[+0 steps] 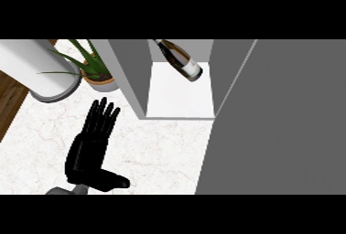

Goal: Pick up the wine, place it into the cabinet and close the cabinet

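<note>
Sitting inside the cabinet (131, 77), the wine (181, 61) shows against the open compartment's back, above the white shelf (180, 98). It appears slanted in this steep downward view, neck toward the top edge and base toward the lower right; whether its base touches the shelf cannot be told. No hand touches it.

The cabinet's door (277, 128) is open — a broad grey panel that fills the right side and covers that part of the counter (159, 155).

The left hand (91, 146) is over the marble counter, left of the cabinet and well apart from the wine. Its fingers (103, 114) are straight and close together, pointing up the view toward the plant (88, 61), the thumb (115, 181) jutting to the side — open, holding nothing. The right hand does not show.

The plant's pot (101, 83) stands just beside the cabinet's left wall, and a white cylinder (37, 68) stands left of it, near the counter's edge.
</note>
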{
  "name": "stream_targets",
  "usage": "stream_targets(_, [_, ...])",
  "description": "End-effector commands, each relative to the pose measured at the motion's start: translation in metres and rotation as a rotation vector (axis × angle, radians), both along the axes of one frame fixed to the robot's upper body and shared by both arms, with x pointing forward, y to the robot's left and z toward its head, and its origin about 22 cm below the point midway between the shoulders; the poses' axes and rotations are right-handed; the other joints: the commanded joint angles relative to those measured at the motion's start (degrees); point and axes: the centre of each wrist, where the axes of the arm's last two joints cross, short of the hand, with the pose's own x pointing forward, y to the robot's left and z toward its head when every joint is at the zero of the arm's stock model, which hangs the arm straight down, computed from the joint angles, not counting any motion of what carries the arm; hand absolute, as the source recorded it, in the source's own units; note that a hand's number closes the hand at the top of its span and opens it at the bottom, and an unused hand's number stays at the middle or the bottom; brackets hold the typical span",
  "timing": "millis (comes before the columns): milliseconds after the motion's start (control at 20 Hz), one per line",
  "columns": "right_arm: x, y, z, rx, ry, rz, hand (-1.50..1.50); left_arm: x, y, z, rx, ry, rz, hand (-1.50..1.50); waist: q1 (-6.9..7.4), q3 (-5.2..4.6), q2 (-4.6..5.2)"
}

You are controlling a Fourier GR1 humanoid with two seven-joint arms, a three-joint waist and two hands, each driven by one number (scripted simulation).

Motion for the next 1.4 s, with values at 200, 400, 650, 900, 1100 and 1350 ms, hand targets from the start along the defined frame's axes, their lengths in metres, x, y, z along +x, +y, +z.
stream_targets(200, [-0.029,0.01,0.043,0.104,0.077,0.217,1.5,-0.013,0.058,0.015,0.046,-0.044,0.054,-1.5,0.09,-0.06,0.14])
stream_targets(400, [-0.029,0.013,0.047,0.121,0.045,0.213,1.5,-0.007,0.087,0.021,0.042,-0.053,0.083,-1.5,-0.3,-0.08,0.21])
stream_targets(650, [-0.028,0.018,0.049,0.127,0.031,0.246,1.5,-0.015,0.116,0.026,0.058,-0.045,0.083,-1.5,0.16,-0.15,0.23])
stream_targets(900, [-0.024,0.029,0.038,0.135,0.063,0.267,1.5,-0.013,0.128,0.042,0.047,-0.051,0.07,-1.5,0.43,-0.19,0.15])
stream_targets(1100, [-0.018,0.032,0.042,0.154,0.032,0.29,1.5,-0.011,0.131,0.037,0.054,-0.048,0.054,-1.5,1.03,-0.33,0.38])
stream_targets(1350, [-0.007,0.041,0.032,0.161,0.049,0.311,1.5,-0.008,0.137,0.043,0.052,-0.059,0.047,-1.5,2.06,-0.4,0.6])
